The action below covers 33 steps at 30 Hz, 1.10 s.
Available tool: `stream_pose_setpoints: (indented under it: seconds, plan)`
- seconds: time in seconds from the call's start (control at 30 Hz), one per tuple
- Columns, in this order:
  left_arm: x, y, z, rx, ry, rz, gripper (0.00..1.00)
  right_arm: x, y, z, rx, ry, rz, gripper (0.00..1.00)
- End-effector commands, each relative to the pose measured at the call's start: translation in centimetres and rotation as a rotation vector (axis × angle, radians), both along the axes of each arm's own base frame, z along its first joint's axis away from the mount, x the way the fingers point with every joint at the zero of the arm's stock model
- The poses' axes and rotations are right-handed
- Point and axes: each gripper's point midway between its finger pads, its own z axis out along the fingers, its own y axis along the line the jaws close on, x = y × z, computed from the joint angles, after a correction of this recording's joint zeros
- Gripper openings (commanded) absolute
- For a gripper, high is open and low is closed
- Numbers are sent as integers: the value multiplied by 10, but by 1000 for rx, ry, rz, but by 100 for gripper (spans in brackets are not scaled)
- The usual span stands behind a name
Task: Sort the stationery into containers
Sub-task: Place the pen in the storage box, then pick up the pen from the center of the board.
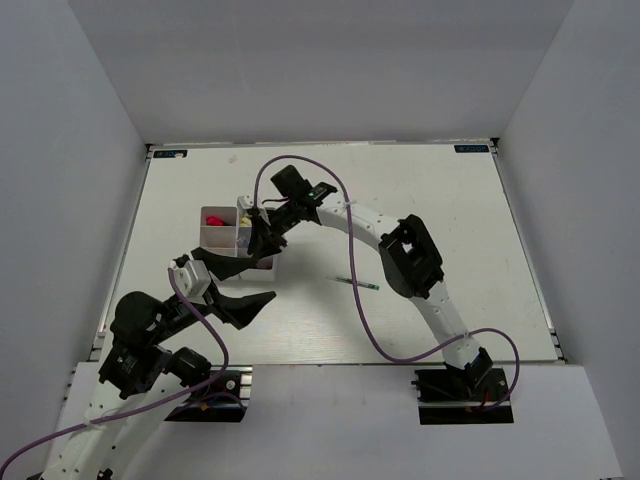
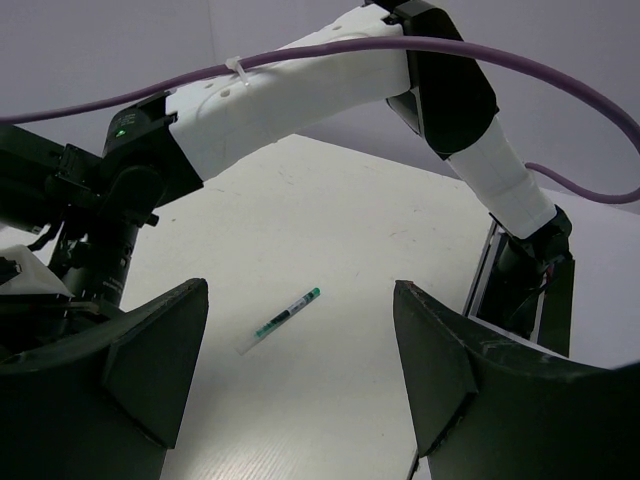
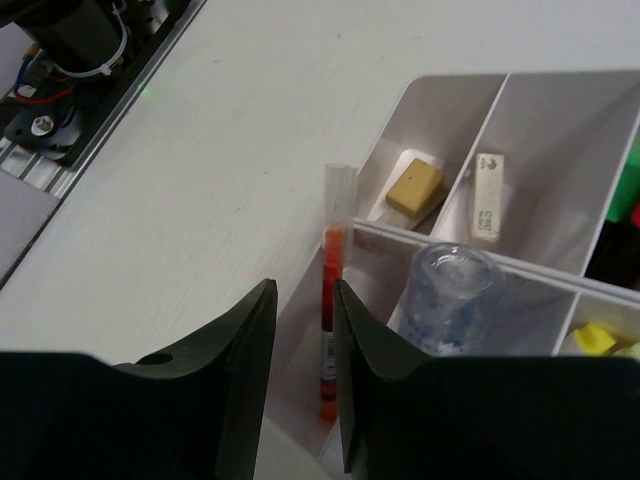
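Observation:
The white divided tray [image 1: 213, 238] stands left of the table's middle. In the right wrist view its compartments [image 3: 520, 265] hold a tan eraser [image 3: 415, 185], a white eraser [image 3: 487, 197], a blue-labelled tube [image 3: 450, 300] and a yellow item [image 3: 595, 340]. A red pen [image 3: 330, 300] lies in the near compartment with its clear end leaning on a divider. My right gripper [image 3: 302, 300] hangs just above it, jaws slightly apart and not clamping it; it also shows in the top view [image 1: 262, 238]. A green pen [image 2: 283, 318] lies loose on the table [image 1: 357, 284]. My left gripper [image 2: 300, 370] is wide open and empty, a short way from the green pen.
My right arm [image 2: 330, 80] arches across the table above the green pen, with its purple cable [image 1: 350, 300] looping beside it. The left gripper [image 1: 262, 280] sits just in front of the tray. White walls close off the table's back and sides.

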Motion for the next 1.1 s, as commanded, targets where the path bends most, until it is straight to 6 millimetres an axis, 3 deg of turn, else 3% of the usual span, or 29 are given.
stream_pose_setpoints:
  seconds: [0.0,0.03,0.1,0.13,0.17,0.23,0.27,0.33,0.37,0.4,0.43,0.5,0.6,0.63,0.67,0.77,0.87,0.9,0.97,1.07]
  plan:
    - [4,1,-2,7,1,15,84,-11,-11,63,79,-69,19,35]
    - [6,-1,-4,8,18,13,84,-13,-16,63,67,-60,15,35]
    - [9,-1,-6,6,36,22,84,-19,-29,91,85,-96,-6,34]
    - [9,-1,-6,6,36,22,83,-13,-37,95,63,-133,-61,34]
    - [13,-3,-11,18,57,22,83,-13,-45,87,27,-103,-103,34]
    - [15,-5,-9,22,64,22,79,0,-67,103,-1,-183,-243,32]
    - [15,-5,-9,22,64,22,77,-1,-77,88,-55,-143,-300,31]
    - [21,-6,-17,39,95,35,64,14,-107,96,-118,-228,-469,30]
    - [23,-5,-16,32,104,48,56,10,-118,78,-188,-207,-507,30]
    - [25,-4,-19,36,113,59,38,17,-139,65,-270,-239,-590,30]
    - [28,-3,-23,44,130,75,31,18,-148,58,-309,-243,-619,30]
    - [37,1,-24,47,148,127,23,17,-177,25,-447,-241,-684,32]
    - [53,5,-36,87,219,200,27,14,-206,0,-589,-240,-740,38]
    - [56,6,-44,112,255,215,34,12,-209,-8,-617,-233,-735,42]
    - [61,8,-51,124,288,241,53,10,-215,-16,-657,-228,-741,51]
    - [70,9,-60,159,335,272,70,8,-224,-35,-732,-220,-738,57]
    - [70,10,-62,164,342,282,71,18,-227,-46,-776,-258,-755,59]
    - [70,10,-62,164,342,282,73,23,-232,-59,-821,-266,-761,59]
    - [69,11,-59,157,334,281,73,26,-230,-61,-834,-276,-749,59]
    - [67,12,-57,151,325,281,73,25,-232,-85,-901,-254,-722,59]
